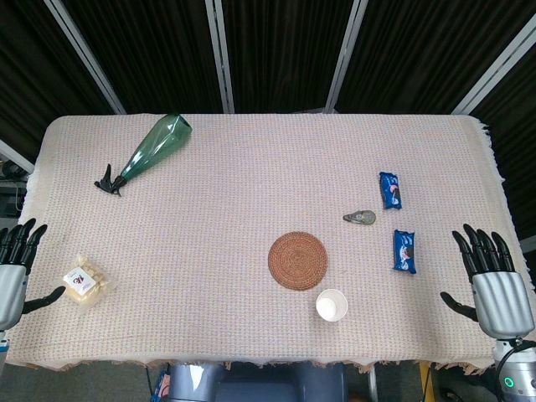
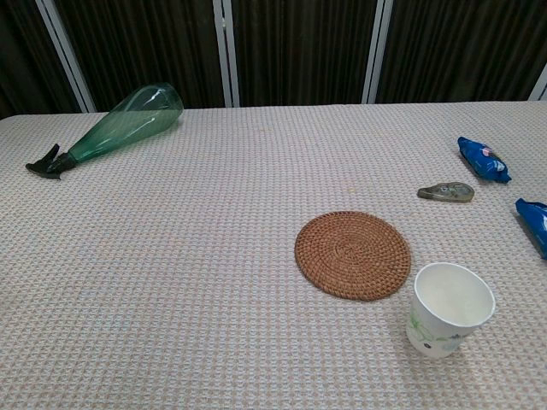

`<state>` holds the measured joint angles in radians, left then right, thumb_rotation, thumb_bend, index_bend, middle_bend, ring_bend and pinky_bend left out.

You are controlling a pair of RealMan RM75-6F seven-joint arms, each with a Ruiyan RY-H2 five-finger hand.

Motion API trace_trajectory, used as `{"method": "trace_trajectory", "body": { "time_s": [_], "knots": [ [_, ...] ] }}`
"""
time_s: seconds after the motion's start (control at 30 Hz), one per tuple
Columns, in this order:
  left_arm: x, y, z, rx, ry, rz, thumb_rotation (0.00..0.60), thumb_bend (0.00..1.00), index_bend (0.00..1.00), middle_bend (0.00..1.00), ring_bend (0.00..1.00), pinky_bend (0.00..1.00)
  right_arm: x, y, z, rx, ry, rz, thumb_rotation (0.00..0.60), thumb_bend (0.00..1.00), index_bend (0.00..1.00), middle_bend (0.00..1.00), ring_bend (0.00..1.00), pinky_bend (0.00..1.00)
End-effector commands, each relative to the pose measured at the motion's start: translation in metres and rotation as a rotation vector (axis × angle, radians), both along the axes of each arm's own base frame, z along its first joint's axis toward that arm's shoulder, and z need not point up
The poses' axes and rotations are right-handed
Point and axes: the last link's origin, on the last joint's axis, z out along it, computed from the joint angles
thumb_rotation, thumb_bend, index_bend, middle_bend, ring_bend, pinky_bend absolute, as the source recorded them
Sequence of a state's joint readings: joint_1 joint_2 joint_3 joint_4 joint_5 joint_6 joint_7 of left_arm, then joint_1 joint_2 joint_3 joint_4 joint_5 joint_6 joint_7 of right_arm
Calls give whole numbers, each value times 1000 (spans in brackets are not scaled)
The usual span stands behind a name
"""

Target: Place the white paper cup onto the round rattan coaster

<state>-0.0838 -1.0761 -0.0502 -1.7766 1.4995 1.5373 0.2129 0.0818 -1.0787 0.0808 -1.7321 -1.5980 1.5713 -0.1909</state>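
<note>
Beige woven cloth-covered surface (image 1: 251,167) before dark curtains (image 1: 276,50), white paper cup (image 1: 332,305) upright at five o'clock beside round rattan coaster (image 1: 297,260), left hand (image 1: 15,268) and right hand (image 1: 494,280) released, fingers spread

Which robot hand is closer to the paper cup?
The right hand. It hovers open at the table's right edge, level with the cup. The left hand is at the far left edge, across the whole table.

1 paper cup (image 1: 332,305), 1 coaster (image 1: 297,260), 2 blue packets (image 1: 391,190) (image 1: 405,250), 1 green bottle (image 1: 151,153), 1 snack bag (image 1: 85,283), 1 tape dispenser (image 1: 359,218).
</note>
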Motion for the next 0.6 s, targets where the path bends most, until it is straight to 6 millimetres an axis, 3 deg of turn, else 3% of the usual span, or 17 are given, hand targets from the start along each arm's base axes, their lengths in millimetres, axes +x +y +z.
{"method": "trace_trajectory", "body": {
  "time_s": [0.03,0.23,0.37,0.6],
  "knots": [
    [0,0,0,1,2,1,600,0,0,0,0,0,0,0,-1,4,1,1,600,0,0,0,0,0],
    [1,2,-1,-4,4,1,600,0,0,0,0,0,0,0,-6,36,2,-9,600,0,0,0,0,0],
    [2,3,-1,-5,11,-4,600,0,0,0,0,0,6,1,-21,147,-33,4,600,0,0,0,0,0],
    [6,8,-3,2,33,-13,600,0,0,0,0,0,43,-10,-67,537,-62,185,600,0,0,25,0,0]
  ]
}}
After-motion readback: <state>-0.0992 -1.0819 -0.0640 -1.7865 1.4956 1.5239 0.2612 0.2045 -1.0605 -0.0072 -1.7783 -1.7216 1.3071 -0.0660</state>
